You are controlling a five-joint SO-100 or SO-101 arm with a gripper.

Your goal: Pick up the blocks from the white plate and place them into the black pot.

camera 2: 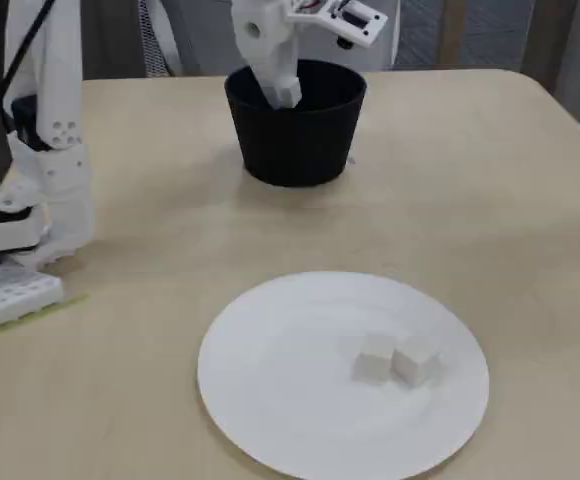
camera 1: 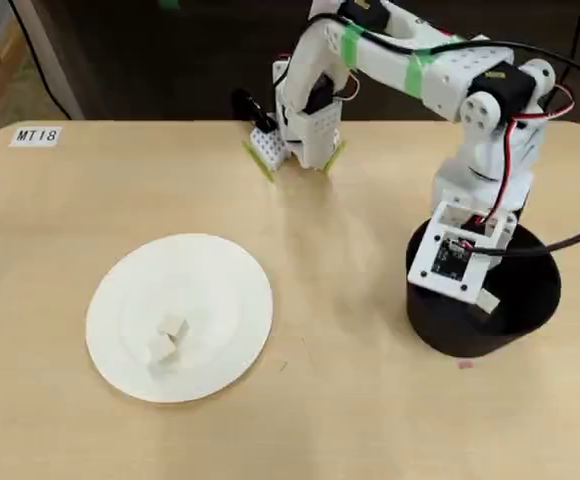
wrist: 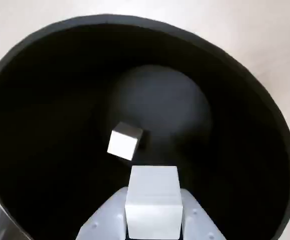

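1. Held block (wrist: 152, 202) fills the bottom of the wrist view, clamped between the tool (wrist: 152, 220) fingers.
2. Tool hangs over the black pot (camera 1: 515, 310) mouth, inside the rim line.
3. Below the tool, one loose block (wrist: 123, 142) lies tilted on the pot floor.
4. Well apart from the tool, the white plate (camera 2: 270, 400) sits on the tabletop (camera 2: 490, 190).
5. Two blocks (camera 2: 395, 360) rest on the plate, touching each other.
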